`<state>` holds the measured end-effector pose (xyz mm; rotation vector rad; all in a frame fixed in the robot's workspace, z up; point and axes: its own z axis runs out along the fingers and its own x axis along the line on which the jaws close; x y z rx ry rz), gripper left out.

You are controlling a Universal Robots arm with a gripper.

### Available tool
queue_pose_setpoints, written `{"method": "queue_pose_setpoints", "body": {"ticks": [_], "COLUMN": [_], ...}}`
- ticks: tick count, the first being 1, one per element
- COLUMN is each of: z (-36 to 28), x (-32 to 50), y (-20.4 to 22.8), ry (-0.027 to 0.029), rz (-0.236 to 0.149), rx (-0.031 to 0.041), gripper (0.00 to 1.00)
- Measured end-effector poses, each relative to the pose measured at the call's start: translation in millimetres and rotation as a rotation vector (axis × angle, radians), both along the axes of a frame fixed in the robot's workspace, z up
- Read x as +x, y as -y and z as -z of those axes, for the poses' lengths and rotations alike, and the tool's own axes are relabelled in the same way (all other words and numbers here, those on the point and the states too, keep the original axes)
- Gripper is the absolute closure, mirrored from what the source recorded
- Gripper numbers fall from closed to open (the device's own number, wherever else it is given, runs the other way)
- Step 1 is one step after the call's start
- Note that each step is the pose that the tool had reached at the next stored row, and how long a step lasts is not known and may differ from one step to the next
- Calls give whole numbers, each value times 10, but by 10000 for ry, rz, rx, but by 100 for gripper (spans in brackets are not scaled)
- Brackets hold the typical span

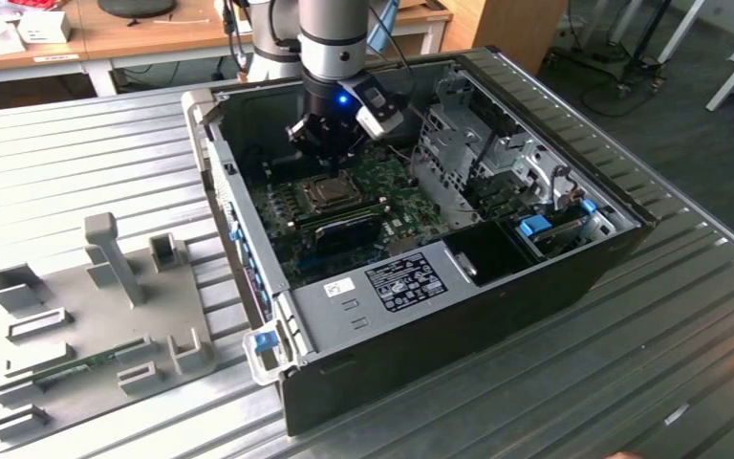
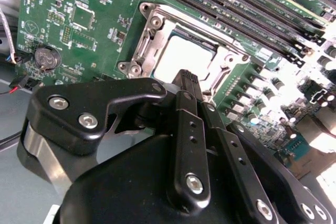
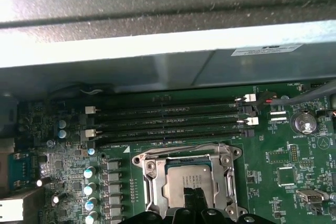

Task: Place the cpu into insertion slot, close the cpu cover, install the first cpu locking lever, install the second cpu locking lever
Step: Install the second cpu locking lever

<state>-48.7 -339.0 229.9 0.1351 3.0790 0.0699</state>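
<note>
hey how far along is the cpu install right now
The cpu already sits in the insertion slot, and the cpu cover looks closed around it. The gripper hovers just over the socket, holding nothing. Whether either locking lever is latched can't be told from these views.

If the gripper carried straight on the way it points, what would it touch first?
Most likely the cpu: the gripper points at its metal face inside the cpu cover. How far apart they are is unclear.
</note>
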Motion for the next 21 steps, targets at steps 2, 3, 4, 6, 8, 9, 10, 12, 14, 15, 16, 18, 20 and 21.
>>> {"method": "queue_pose_setpoints", "body": {"ticks": [2, 3, 4, 6, 8, 9, 10, 12, 14, 15, 16, 18, 20, 21], "z": [-14, -21, -30, -49, -65, -72, -80, -89, -89, -91, -92, -93, -98, -102], "x": [0, 0, 0, 0, 0, 0, 0, 0, 0, 0, 0, 0, 0, 0], "y": [0, 0, 0, 0, 0, 0, 0, 0, 0, 0, 0, 0, 0, 0], "ry": [0, 0, 0, 1, 0, 0, 0, 1, 2, 1, 1, 1, -2, -2], "rz": [0, 0, 0, 0, 0, 0, 0, 0, 0, 0, 0, 0, 0, 0], "rx": [0, 0, 0, 0, 0, 0, 0, 2, 3, 1, 0, 0, -4, -4], "gripper": [89, 89, 89, 89, 89, 89, 89, 89, 89, 89, 89, 89, 89, 89]}}
